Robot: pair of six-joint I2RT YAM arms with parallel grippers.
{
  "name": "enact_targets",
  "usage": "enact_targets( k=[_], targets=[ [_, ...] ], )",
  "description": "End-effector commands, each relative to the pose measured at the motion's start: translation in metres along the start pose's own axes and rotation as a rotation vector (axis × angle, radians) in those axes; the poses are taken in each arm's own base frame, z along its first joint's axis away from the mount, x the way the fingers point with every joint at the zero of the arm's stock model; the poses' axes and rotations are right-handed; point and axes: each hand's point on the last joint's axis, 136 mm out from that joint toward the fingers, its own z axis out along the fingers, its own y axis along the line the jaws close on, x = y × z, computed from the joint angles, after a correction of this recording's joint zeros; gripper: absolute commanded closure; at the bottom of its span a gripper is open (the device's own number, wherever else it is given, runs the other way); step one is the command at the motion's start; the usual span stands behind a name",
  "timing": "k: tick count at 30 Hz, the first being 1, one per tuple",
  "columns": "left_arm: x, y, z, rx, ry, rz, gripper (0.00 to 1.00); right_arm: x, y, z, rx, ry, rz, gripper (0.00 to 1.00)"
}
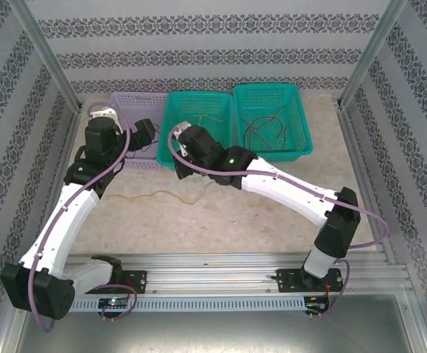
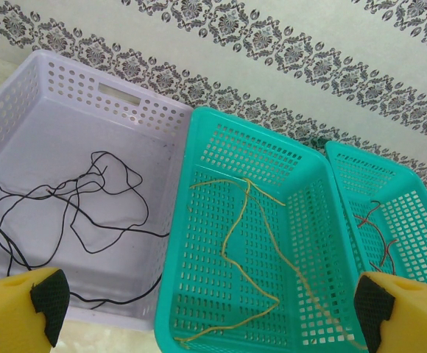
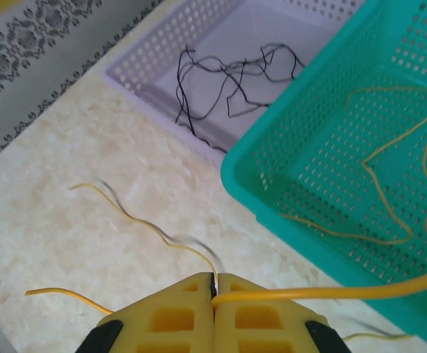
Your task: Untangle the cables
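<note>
Right gripper (image 3: pixel 213 288) is pressed together, pinching a yellow cable (image 3: pixel 151 234) that trails over the table (image 3: pixel 66 243), just beside the teal basket (image 3: pixel 250 193). Left gripper (image 2: pixel 207 305) is held spread wide above the lilac basket (image 2: pixel 118 92), where black cables (image 2: pixel 88 198) lie loosely tangled.

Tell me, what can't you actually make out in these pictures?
- Top view: the left arm covers much of the lilac basket, hiding what lies there.
- Top view: the cables in the far-right teal basket are too thin to count.
- Left wrist view: that basket is cut off by the right edge.
- Right wrist view: the yellow cable pinched in the shut right tool runs off the right edge, so its end is unseen.
</note>
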Motion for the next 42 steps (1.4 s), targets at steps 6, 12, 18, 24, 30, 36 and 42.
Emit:
enact_targets(
  k=[6,12,18,24,30,36,42],
  targets=[
    [-0.018,-0.004,-0.008,0.02,-0.061,-0.005,0.0,-0.055,-0.039,0.017,0.04,-0.004,0.022,1.0],
    [-0.016,-0.004,-0.007,0.024,-0.056,-0.006,0.0,-0.061,-0.08,0.072,0.043,0.08,0.11,1.0],
    [-0.017,-0.003,-0.007,0.022,-0.058,-0.006,0.0,-0.039,-0.111,0.127,0.056,0.198,0.176,1.0],
    [-0.016,-0.005,-0.006,0.029,-0.054,-0.006,0.0,-0.006,-0.139,0.168,0.037,0.282,0.301,1.0],
    [-0.014,-0.005,-0.003,0.032,-0.044,-0.01,0.0,0.022,-0.148,0.183,0.072,0.351,0.314,0.94],
    [-0.013,-0.005,-0.003,0.031,-0.043,-0.009,0.0,-0.011,-0.146,0.147,0.119,0.27,0.262,0.62],
    [-0.014,-0.005,-0.004,0.032,-0.045,-0.009,0.0,-0.053,-0.138,0.091,0.178,0.159,0.167,0.46]
  ],
)
